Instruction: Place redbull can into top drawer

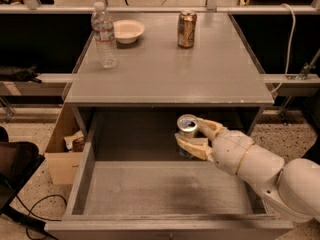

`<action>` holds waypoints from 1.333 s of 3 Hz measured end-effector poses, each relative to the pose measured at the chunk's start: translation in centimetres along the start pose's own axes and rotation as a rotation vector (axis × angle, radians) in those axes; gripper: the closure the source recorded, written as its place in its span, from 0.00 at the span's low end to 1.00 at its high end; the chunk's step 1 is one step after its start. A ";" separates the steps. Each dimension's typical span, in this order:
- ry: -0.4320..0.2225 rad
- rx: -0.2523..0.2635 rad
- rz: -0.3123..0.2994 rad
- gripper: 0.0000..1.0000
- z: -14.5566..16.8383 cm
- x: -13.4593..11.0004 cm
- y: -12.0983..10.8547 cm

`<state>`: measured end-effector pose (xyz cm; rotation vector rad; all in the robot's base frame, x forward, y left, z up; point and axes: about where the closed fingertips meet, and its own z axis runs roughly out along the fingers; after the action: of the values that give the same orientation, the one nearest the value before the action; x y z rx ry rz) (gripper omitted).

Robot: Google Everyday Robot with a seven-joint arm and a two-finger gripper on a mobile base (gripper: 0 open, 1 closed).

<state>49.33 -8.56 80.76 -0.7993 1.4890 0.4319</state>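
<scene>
The redbull can (pixel 187 126) shows its shiny silver top; it is upright, held above the back part of the open top drawer (pixel 165 189). My gripper (pixel 192 136) comes in from the right on a white arm and is shut on the can, fingers on both sides of it. The drawer is pulled fully out below the cabinet top, and its flat grey bottom is bare. The can's lower body is partly hidden by the fingers.
On the cabinet top (pixel 170 69) stand a clear water bottle (pixel 104 35), a white bowl (pixel 128 31) and a brown-gold can (pixel 186 29). A cardboard box (pixel 65 149) sits on the floor to the left of the drawer.
</scene>
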 end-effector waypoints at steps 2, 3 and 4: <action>0.009 -0.030 0.009 1.00 1.3 0.8 0.7; 0.054 -0.159 0.027 1.00 5.0 4.1 4.1; 0.064 -0.247 0.028 1.00 7.3 5.5 6.1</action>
<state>50.59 -0.51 73.40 -0.9950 1.5258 0.6256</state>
